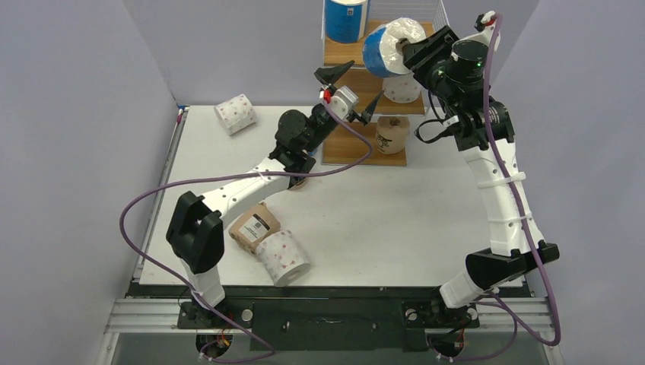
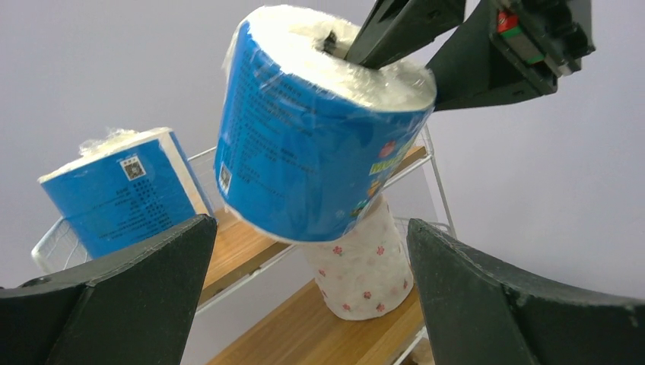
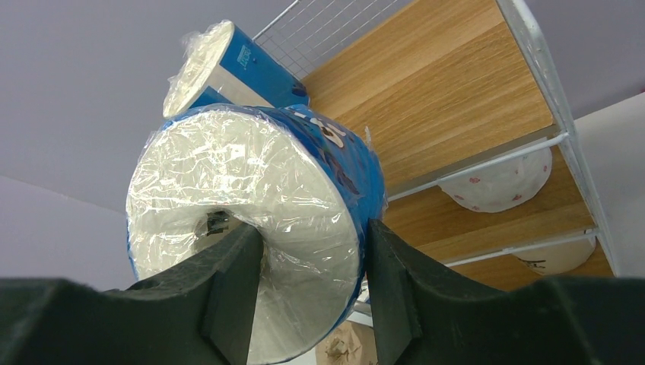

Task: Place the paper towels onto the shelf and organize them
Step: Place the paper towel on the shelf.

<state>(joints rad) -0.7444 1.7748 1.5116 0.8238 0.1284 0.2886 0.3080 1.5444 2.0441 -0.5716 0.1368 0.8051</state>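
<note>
– Since that blue film-wrapped paper towel roll [image 1: 389, 47] looks light and squashy, where's your hold?
– My right gripper [image 3: 312, 258] clamps its wall through the core, high beside the white-wire wooden shelf [image 3: 456, 99]; my left gripper [image 1: 352, 93] gapes empty

- Left gripper [image 2: 309, 224] low in frame, black jaws spread wide.
- Right gripper [image 2: 384, 65] pinches a blue roll [image 2: 304, 144], one finger in its core, aloft before the shelf [image 2: 243, 247].
- Second blue roll [image 2: 122, 194] up top; pink-dotted roll [image 2: 357, 262] one board below.
</note>
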